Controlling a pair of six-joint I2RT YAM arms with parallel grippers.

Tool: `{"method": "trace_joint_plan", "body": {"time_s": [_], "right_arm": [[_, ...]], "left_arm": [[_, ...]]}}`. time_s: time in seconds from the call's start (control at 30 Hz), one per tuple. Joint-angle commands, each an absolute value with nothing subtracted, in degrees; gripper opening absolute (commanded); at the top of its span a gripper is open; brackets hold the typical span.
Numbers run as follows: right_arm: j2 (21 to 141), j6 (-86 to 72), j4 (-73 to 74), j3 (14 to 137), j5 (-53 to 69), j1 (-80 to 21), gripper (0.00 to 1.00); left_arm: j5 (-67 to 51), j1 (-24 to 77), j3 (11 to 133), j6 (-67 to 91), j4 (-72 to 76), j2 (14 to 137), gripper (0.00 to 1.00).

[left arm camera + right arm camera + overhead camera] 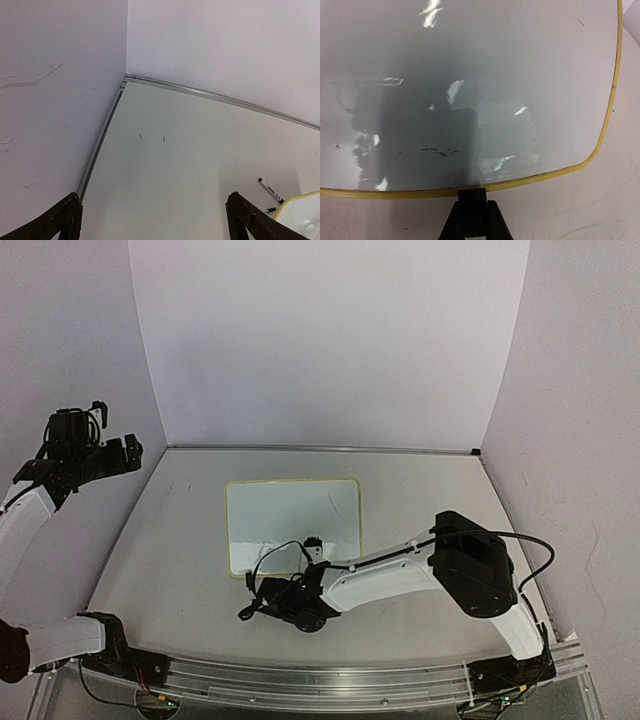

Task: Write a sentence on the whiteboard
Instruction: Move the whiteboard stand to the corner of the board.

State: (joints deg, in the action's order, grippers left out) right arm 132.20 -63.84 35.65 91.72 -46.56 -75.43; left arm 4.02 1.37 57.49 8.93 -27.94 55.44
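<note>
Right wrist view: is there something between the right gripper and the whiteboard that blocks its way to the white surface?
Nothing visible does. The right gripper, shut, is right at the near yellow rim of the whiteboard, and no object lies between them. The glossy surface ahead shows only a few small dark marks and reflections.

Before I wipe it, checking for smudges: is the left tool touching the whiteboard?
Apart. Top view: the left tool hangs far to the side, table showing between it and the whiteboard.
</note>
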Motion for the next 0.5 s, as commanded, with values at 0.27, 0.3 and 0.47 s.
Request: {"method": "trace_joint_plan", "body": {"time_s": [0.27, 0.3, 0.47], "right_arm": [[123.5, -75.2, 43.0, 82.5, -52.2, -71.1, 0.00], [123.2, -75.6, 43.1, 81.8, -52.2, -70.9, 0.00], [121.6, -76.8, 43.2, 78.7, -52.7, -70.1, 0.00]], "left_arm": [[-2.4, 2.5, 56.5, 7.6, -25.2, 57.5, 1.00], [-2.7, 2.7, 56.5, 7.6, -25.2, 57.7, 1.00], [-5.5, 4.3, 56.2, 7.0, -24.8, 58.7, 0.99]]}}
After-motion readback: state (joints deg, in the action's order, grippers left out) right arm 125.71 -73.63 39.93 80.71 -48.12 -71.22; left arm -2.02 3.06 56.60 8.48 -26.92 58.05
